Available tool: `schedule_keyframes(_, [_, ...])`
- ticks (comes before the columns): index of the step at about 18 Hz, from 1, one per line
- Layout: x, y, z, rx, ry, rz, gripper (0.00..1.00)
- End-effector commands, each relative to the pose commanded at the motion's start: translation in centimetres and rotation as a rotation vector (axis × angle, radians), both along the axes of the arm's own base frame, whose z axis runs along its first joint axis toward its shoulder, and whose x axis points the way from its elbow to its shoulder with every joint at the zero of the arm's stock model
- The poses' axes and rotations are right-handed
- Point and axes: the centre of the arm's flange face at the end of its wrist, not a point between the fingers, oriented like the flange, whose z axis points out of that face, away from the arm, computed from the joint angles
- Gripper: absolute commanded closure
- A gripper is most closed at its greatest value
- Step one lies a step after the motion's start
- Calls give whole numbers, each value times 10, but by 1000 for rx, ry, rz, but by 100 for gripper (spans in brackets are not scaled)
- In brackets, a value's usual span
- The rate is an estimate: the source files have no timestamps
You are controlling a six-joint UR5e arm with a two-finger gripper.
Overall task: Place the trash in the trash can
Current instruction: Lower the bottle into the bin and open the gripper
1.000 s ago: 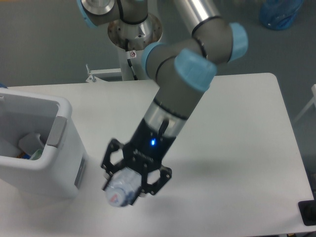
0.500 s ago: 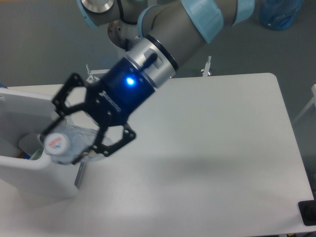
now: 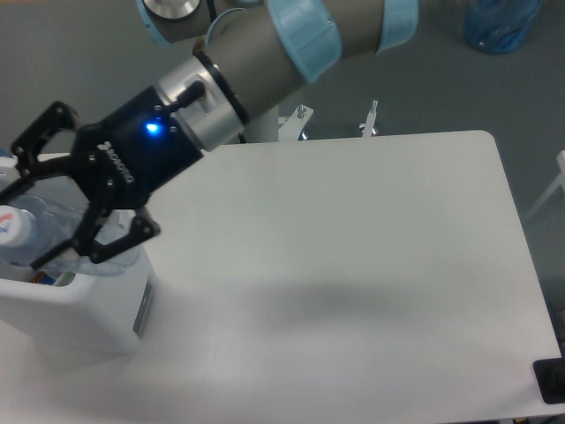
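One bottle (image 3: 31,231), clear bluish, clamped between gripper (image 3: 31,231) fingers (image 3: 53,256), held over open white trash can (image 3: 84,305); small items lie inside bin, unidentifiable.

I see even, bright overhead light; soft diffuse shadow on the table (image 3: 353,265); slight motion blur on the claw (image 3: 40,208); mild graininess.

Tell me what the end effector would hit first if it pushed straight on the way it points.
Probably nothing close by: the end effector, holding the water bottle, points nearly level to the left, above the trash can. Depth is unclear.
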Motion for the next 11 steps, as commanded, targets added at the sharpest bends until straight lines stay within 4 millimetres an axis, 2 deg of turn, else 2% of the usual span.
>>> schedule_keyframes(1, [5,0,2,1,1,-6,61])
schedule_keyframes(5, [34,11,-14,-22,-16,-53,60])
schedule_keyframes(8, [42,12,-16,-28,-18,-62,54])
schedule_keyframes(9, [42,12,-18,-32,-19,-61,47])
schedule_keyframes(10, [45,14,-21,-35,-22,-67,29])
schedule_keyframes(11, [48,15,-23,-40,-24,-71,6])
